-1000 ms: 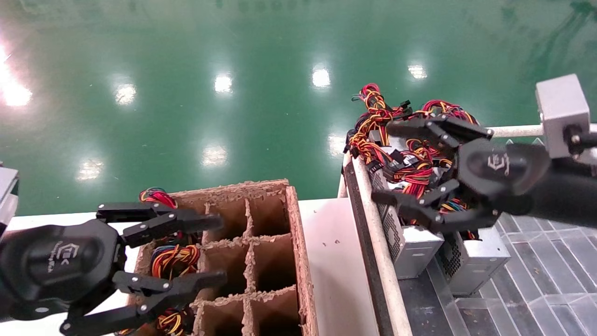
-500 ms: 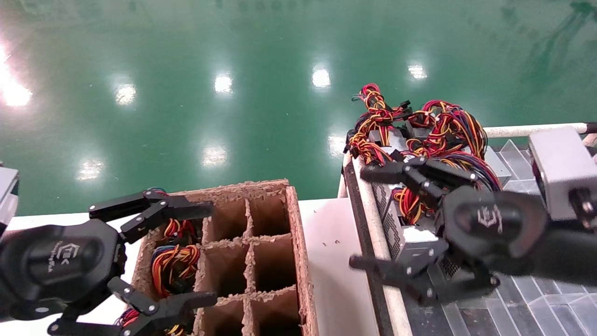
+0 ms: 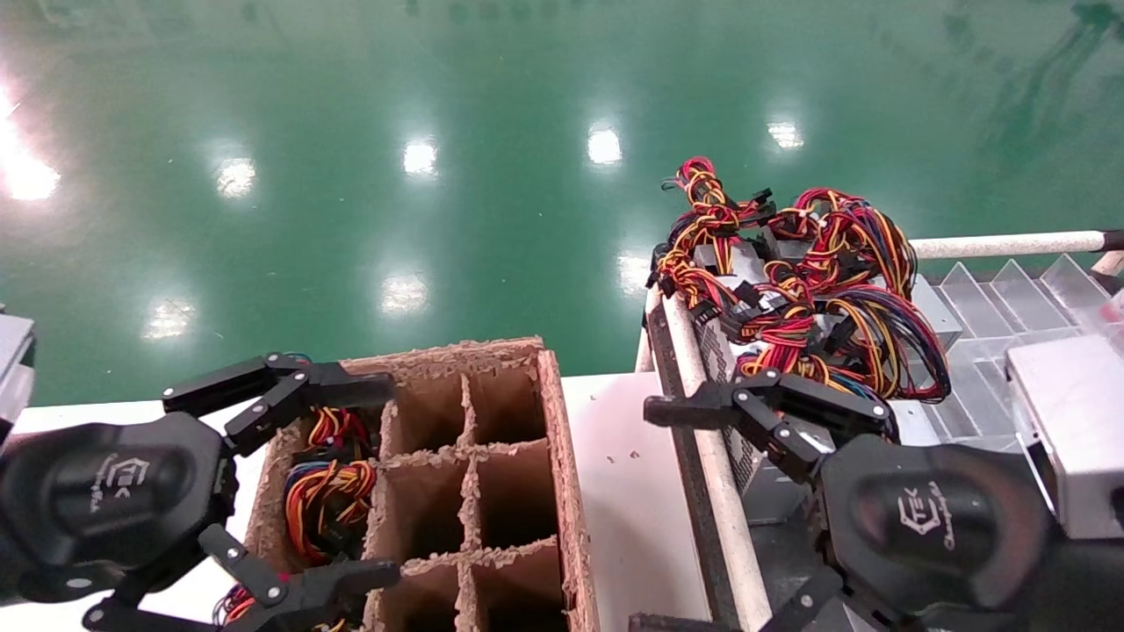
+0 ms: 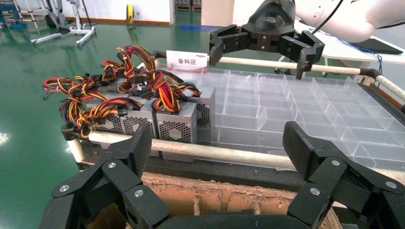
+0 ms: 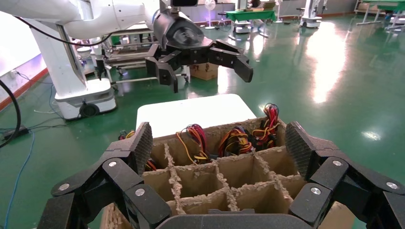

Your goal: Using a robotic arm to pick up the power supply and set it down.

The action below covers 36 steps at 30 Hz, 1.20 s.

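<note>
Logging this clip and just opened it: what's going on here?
Both grippers are open and hold nothing. The right gripper hangs by the rail beside the power supplies clustered at the clear tray's corner. The left gripper hovers over the cardboard divider box, where cable bundles fill the cells on the left side.

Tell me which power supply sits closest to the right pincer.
The nearest-end power supply in the tray row; the right pincer, open, hovers beside it, while the others sit farther behind.

Glossy green floor (image 3: 351, 132) with ceiling-light reflections, white table (image 3: 628, 491), distant workbenches (image 5: 253, 14)
</note>
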Each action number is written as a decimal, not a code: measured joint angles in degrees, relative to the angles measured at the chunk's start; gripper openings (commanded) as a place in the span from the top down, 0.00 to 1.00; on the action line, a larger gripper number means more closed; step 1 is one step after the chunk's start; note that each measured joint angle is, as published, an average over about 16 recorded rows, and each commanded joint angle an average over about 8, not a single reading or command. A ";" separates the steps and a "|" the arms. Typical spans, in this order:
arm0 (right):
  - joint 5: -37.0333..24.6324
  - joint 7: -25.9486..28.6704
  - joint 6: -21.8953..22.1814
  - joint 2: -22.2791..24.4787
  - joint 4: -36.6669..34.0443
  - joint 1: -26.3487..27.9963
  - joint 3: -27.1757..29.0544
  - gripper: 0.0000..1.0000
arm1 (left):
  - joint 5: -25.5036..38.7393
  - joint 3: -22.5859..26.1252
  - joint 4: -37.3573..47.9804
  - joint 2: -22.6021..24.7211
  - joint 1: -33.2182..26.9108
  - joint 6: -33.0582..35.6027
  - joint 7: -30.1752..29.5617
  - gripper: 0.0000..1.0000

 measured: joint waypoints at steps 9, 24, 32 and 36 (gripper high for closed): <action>0.02 -0.10 0.03 -0.01 -0.32 0.24 -0.17 0.00 | 0.00 0.00 0.00 0.00 0.00 0.00 0.00 0.00; 0.02 -0.32 -0.03 -0.10 -1.14 0.88 -0.69 0.00 | 0.00 0.00 0.00 0.00 0.00 0.00 0.00 0.00; 0.02 -0.35 -0.07 -0.12 -1.30 1.01 -0.79 0.00 | 0.00 0.00 0.00 0.00 0.00 0.00 0.00 0.00; 0.01 -0.36 -0.08 -0.14 -1.35 1.05 -0.82 0.00 | 0.00 0.00 0.00 0.00 0.00 0.00 0.00 0.00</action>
